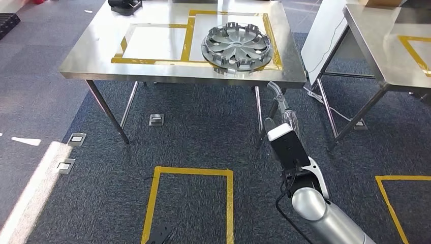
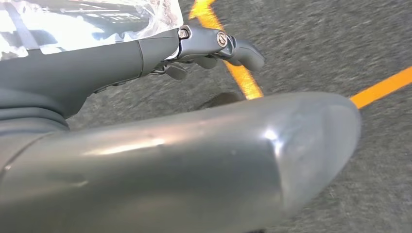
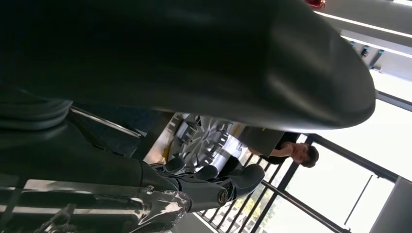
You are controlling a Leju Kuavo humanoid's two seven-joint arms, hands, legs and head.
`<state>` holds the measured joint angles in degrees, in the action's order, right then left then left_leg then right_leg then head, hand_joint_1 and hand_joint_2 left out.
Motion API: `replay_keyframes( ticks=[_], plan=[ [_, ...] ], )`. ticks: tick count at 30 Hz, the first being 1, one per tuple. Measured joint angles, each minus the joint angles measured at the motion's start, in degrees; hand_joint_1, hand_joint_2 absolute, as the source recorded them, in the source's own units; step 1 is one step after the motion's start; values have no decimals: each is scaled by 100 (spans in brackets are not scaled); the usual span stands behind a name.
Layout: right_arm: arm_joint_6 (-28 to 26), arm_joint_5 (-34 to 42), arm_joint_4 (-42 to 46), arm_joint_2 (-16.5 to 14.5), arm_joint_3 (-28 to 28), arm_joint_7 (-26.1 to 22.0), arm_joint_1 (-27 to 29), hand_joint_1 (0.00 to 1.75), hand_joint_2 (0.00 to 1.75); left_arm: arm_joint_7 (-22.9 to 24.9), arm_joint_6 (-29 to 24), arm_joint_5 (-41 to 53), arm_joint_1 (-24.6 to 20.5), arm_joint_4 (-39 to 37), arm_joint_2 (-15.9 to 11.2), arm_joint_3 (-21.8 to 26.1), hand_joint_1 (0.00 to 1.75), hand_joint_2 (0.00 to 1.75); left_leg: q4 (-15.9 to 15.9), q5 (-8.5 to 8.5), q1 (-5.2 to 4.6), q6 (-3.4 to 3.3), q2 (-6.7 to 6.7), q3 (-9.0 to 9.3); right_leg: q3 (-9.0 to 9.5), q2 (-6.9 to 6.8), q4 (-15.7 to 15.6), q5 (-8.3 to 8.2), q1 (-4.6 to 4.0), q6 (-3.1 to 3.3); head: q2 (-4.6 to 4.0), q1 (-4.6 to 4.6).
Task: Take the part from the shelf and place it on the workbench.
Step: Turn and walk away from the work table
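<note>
From my head view, the part (image 1: 237, 47), a round silver wheel cover, lies flat on the steel workbench (image 1: 91, 66), hollow side up with its ring of clips standing, so it has no long axis to speak of; it sits near the workbench's front right corner, inside the right-hand rectangle of yellow tape (image 1: 189, 30), its rim crossing the tape's front line and stopping short of the workbench's front edge. The bare left half of the top is smooth, reflective metal. A dark object (image 1: 124, 5) sits at the far edge. Below the front edge lies open grey carpet with a yellow floor square (image 1: 189, 203), and a second steel table (image 1: 386, 46) stands close by to the right, a narrow gap between them. My right hand (image 1: 278, 104) is held up, pointing forward, in front of the workbench, clear of the part; from here I cannot tell how its fingers lie. In my left wrist view, my left hand (image 2: 204, 48) hovers over coarse carpet and orange-yellow tape lines, dark fingers held open with nothing between them. In my right wrist view, my right hand (image 3: 214, 184) shows dark fingers held open, grasping nothing, with the ribbed part (image 3: 204, 141) beyond them on the workbench, a person (image 3: 291, 150) behind it and a railing (image 3: 291, 204) nearby.
</note>
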<state>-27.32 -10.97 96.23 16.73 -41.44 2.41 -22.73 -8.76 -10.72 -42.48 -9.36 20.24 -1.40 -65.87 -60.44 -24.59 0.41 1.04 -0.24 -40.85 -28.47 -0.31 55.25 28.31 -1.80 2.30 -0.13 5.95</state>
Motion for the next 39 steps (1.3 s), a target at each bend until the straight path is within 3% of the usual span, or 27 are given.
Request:
replay_keyframes(
  ticks=[2,3,4,6,7,8,9,11,13,14,16,18,19,21,23,25,26,29,31,33,34,35,36,39],
  plan=[
    [1,3,-3,-3,-2,-5,1,0,0,-1,1,-3,5,-1,-3,-1,0,0,-575,-598,20,73,-3,-96,-134,-25,-15,-137,48,19,0,-19],
    [1,4,-4,-4,-4,-5,6,0,0,-1,1,-3,4,-1,-5,-1,0,0,-927,-796,35,109,-1,-122,-222,-40,15,-188,70,12,0,-27],
    [2,4,-6,-5,-8,-5,11,0,0,-1,1,-3,3,-2,-7,-1,0,0,-1197,-844,52,146,0,-109,-318,-50,57,-233,95,-10,0,-27],
    [2,4,-10,-7,-14,-7,17,0,0,-1,1,-3,1,-3,-17,-1,0,0,-1280,-592,97,227,1,108,-545,-66,176,-313,156,-69,0,-35],
    [2,4,-13,-7,-15,-7,19,0,0,-1,0,-3,-2,-2,-23,-1,0,0,-1066,-458,130,273,2,333,-668,-68,259,-345,187,-106,0,-39],
    [2,4,-13,-7,-14,-8,19,0,0,-1,-1,-3,-10,-2,-27,-1,0,0,-740,-446,151,323,0,599,-793,-68,351,-368,205,-146,0,-60],
    [2,4,-11,-6,-9,-8,19,0,0,-1,-1,-3,-20,-1,-31,-1,0,0,-405,-526,159,321,-5,830,-897,-66,439,-390,215,-187,0,-76],
    [1,4,-8,-5,-1,-13,21,0,0,-4,-2,-3,-34,-1,-32,1,0,0,-18,-736,135,243,-12,1036,-1026,-65,542,-462,213,-266,0,-103],
    [0,4,-9,-5,1,-16,26,0,0,-5,-2,-3,-25,-2,-36,1,0,0,12,-707,119,94,1,980,-1067,-60,550,-523,229,-337,0,-100],
    [0,4,-10,-3,2,-16,29,0,0,-6,-2,-3,-22,-2,-37,1,0,0,11,-661,118,28,11,939,-1088,-51,589,-446,239,-366,0,-94],
    [0,4,-14,1,6,-15,29,0,0,-12,-2,-3,-26,-2,-37,1,0,0,20,-561,119,-80,30,834,-1179,-27,931,-14,254,-410,0,-73],
    [0,4,-16,3,7,-13,33,0,0,-19,-3,-4,-30,-3,-37,1,0,0,19,-451,96,-129,31,693,-1310,-19,1594,455,253,-426,0,-59],
    [0,4,-18,3,6,-10,38,0,0,-20,-3,-7,-30,-3,-38,1,0,0,17,-393,82,-135,32,615,-1341,-18,1877,519,253,-423,0,-59],
    [0,4,-22,3,7,2,45,0,0,-23,-4,-14,-31,-3,-39,1,0,0,14,-278,53,-136,35,458,-1217,-18,2014,286,247,-386,0,-60],
    [-4,-2,-25,2,9,30,39,0,0,-27,-4,-19,-32,-2,-37,1,0,0,13,-177,32,-121,36,335,-776,-15,1489,38,217,-293,0,-61],
    [-19,-44,-27,1,13,71,23,0,0,-28,-7,-20,-35,-1,-32,1,0,0,22,-90,31,-74,35,271,-280,-13,744,130,167,-206,0,-64],
    [-28,-80,-32,1,14,94,15,0,0,-28,-9,-20,-37,-1,-29,1,0,0,39,-43,46,-36,36,253,-145,-13,503,209,136,-181,0,-63],
    [-47,-175,-64,-3,10,159,11,0,0,-27,-10,-22,-32,-1,-27,1,0,0,84,25,87,85,35,200,-76,-21,201,156,112,-127,0,-66],
    [-54,-209,-100,-11,7,185,13,0,0,-21,-9,-22,-21,-1,-30,-1,0,0,-192,-257,81,121,26,85,-77,-38,74,62,132,-81,0,-88],
    [-59,-235,-146,-18,-1,208,24,0,0,-12,-8,-22,-11,-2,-33,-3,0,0,-853,-680,73,136,21,-108,-136,-51,90,10,121,-47,0,-102],
    [-60,-249,-173,-21,-6,224,32,0,0,-8,-8,-22,-6,-3,-34,-3,0,0,-1157,-802,73,145,21,-180,-173,-53,117,-1,118,-41,0,-102],
    [-60,-262,-202,-25,-12,242,37,0,0,-4,-8,-22,-2,-3,-36,-3,0,0,-1301,-820,73,153,21,-172,-215,-54,153,-9,118,-39,0,-104],
    [-57,-273,-235,-28,-15,261,41,0,0,-2,-8,-22,-1,-3,-36,-4,0,44,-1243,-746,74,158,21,-71,-260,-53,196,-12,121,-40,0,-107],
    [-37,-296,-343,-38,-17,313,40,0,0,10,-8,-21,-13,-3,-39,-5,0,175,-308,-452,65,128,21,561,-385,-48,341,7,123,-78,0,-115]
  ],
)
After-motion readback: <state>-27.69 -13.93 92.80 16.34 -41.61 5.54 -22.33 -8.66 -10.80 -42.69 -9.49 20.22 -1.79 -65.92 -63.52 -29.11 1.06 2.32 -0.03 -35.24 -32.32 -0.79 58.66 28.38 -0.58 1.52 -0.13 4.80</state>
